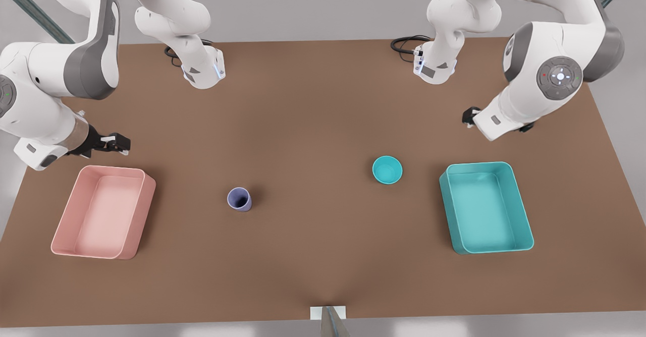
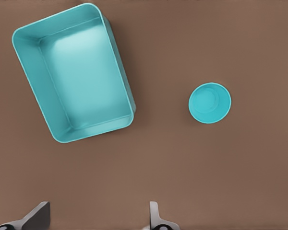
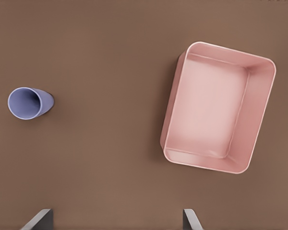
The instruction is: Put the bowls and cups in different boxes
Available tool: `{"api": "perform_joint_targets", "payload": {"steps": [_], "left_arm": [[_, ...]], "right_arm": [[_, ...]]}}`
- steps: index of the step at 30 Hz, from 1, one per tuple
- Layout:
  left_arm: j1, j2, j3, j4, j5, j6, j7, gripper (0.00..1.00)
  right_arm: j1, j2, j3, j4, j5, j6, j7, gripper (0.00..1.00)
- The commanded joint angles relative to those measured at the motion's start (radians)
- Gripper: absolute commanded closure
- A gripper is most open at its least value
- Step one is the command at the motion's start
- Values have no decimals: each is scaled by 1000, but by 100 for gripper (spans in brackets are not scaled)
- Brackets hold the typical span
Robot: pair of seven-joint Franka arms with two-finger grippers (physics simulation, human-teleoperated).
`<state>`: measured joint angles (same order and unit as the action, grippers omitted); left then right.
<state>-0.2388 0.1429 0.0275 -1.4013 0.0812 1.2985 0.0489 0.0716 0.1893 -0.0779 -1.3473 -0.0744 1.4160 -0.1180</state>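
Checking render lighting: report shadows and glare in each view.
Front view: even light, faint shadows hugging the cup and bowl, no glare. Left wrist view: pale sheen on the teal box floor, beyond the open left hand. Right wrist view: like sheen in the pink box, beyond the open right hand.

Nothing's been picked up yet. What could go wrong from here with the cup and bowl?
1. The purple cup is narrow and stands free on the table; an off-centre approach by the right claw could tip it.
2. The teal bowl is wide, so the open left claw will probably need a rim pinch, which may slip.
3. Both could land in one box: pink box or teal box.
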Motion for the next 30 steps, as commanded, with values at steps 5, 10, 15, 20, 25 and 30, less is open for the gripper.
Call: {"api": "perform_joint_targets", "payload": {"steps": [5,10,15,20,25,30], "left_arm": [[-131,95,2,1,41,19,19,0],[-197,339,-41,-25,-182,424,-64,0],[-148,328,46,-366,-317,801,238,0],[-158,322,46,-505,-313,903,258,0],[-160,351,45,-505,-319,1012,253,0],[-162,382,31,-519,-321,1010,255,0]], "right_arm": [[155,131,35,14,18,44,-54,0],[284,371,36,-4,48,316,75,0],[263,403,32,-121,125,557,227,0],[258,404,33,-194,143,604,238,0],[254,426,32,-262,145,644,239,0],[255,446,32,-294,151,690,242,0]]}}
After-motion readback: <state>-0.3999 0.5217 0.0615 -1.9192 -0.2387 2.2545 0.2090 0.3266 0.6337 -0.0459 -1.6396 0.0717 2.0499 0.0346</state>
